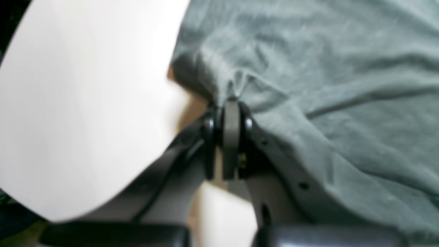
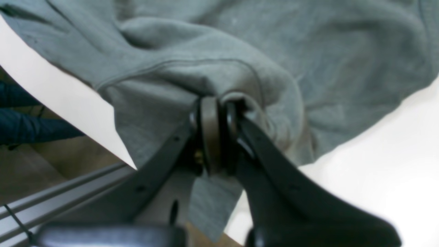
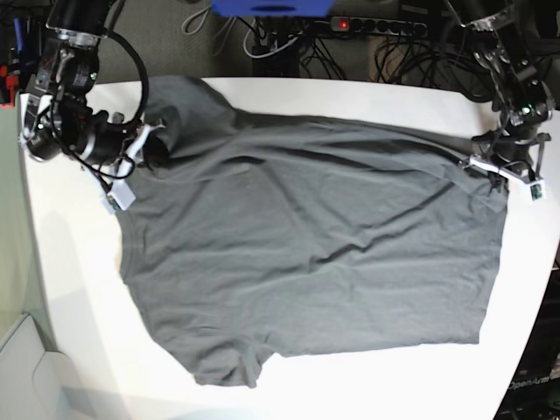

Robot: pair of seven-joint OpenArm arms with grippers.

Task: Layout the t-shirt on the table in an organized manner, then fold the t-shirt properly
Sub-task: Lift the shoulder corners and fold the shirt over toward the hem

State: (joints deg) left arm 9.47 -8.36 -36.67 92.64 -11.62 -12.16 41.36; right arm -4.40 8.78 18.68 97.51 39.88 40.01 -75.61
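The dark grey t-shirt (image 3: 306, 245) lies spread over the white table (image 3: 79, 289), with one sleeve at the near edge and another at the far left. My right gripper (image 3: 156, 150) is shut on a bunched fold of the shirt at its far left end. In the right wrist view, cloth (image 2: 308, 51) is pinched between the fingertips of that gripper (image 2: 216, 103), and a flap hangs below them. My left gripper (image 3: 479, 162) is shut on the shirt's far right corner. The left wrist view shows this gripper (image 1: 231, 103) clamping a puckered edge of the t-shirt (image 1: 325, 68).
A power strip with cables (image 3: 376, 26) lies behind the table's far edge. An aluminium rail (image 2: 51, 199) runs below the table edge by my right gripper. The rounded table corner (image 1: 85, 103) sits beside my left gripper.
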